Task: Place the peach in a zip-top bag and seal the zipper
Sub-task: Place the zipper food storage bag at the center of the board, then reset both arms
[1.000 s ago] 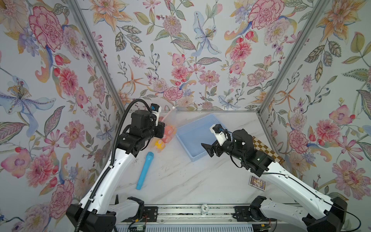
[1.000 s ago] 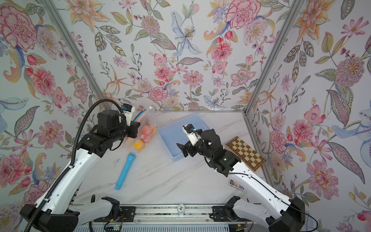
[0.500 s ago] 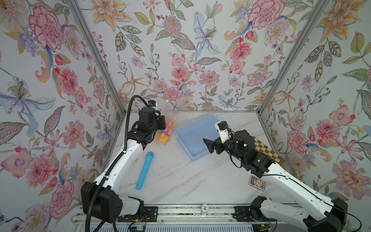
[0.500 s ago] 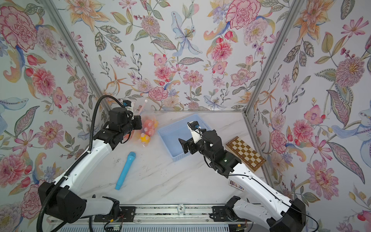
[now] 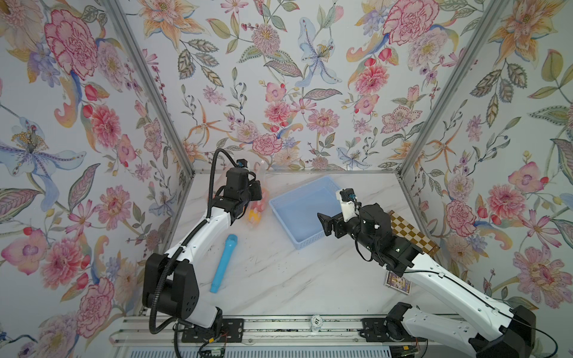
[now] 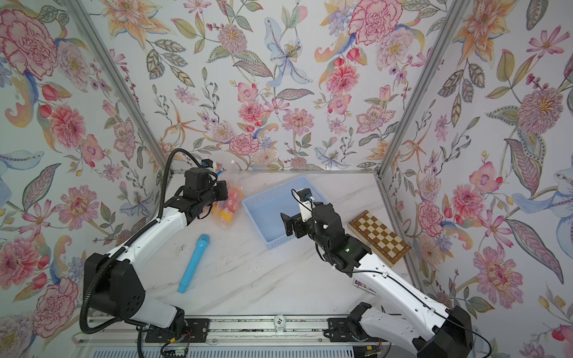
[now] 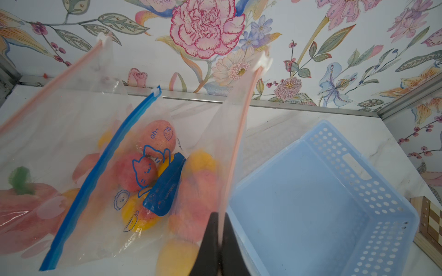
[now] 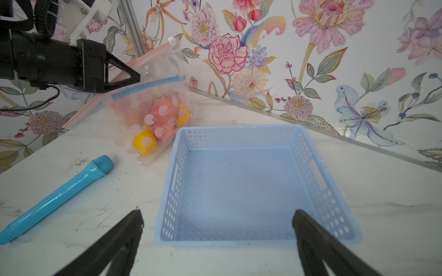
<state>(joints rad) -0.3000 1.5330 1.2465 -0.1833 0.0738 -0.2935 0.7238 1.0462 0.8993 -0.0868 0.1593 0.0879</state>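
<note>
Gravity pools the peach (image 7: 156, 137) low in the zip-top bag (image 7: 210, 133) since the left jaws clench its zipper strip (image 7: 244, 124) aloft; the right jaws gape empty above the basket (image 8: 239, 137), seemingly awaiting sealing.

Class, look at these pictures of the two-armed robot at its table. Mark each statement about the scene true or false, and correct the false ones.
1. The left gripper is shut on the edge of a zip-top bag. True.
2. The right gripper holds the blue microphone. False: it is open and holds nothing; the microphone lies on the table.
3. A peach sits in the blue basket. False: nothing is in the basket; the peaches are in the bags beside it.
4. A chessboard lies on the right arm's side of the basket. True.
</note>
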